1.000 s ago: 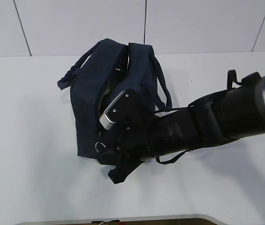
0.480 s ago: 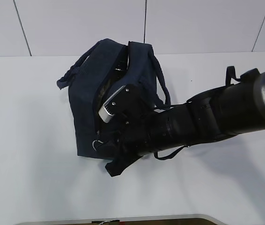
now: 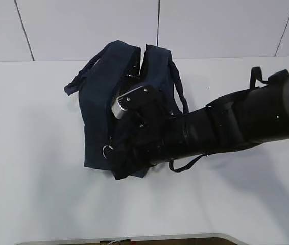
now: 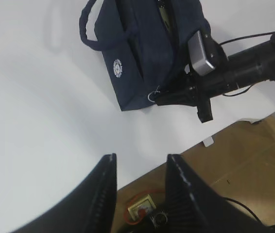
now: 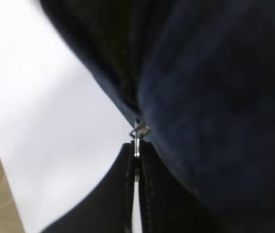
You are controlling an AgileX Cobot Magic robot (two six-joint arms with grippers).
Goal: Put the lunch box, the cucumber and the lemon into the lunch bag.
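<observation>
Two loop handles flop outward from the dark navy fabric lunch bag (image 3: 101, 102), which sits mid-table (image 3: 27, 153), its top zipper parted. The right gripper (image 5: 136, 160) is pinched tight on the bag's metal ring pull (image 5: 138, 131). The left gripper (image 4: 138, 179) hangs spread apart over the table's edge.

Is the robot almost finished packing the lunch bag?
Probably close. No lunch box, cucumber or lemon lies on the table, so they are likely inside the bag, though its inside is too dark to check. The right gripper is pinching the zipper ring. The left gripper hangs open, away from the bag. The top slit is still open.
</observation>
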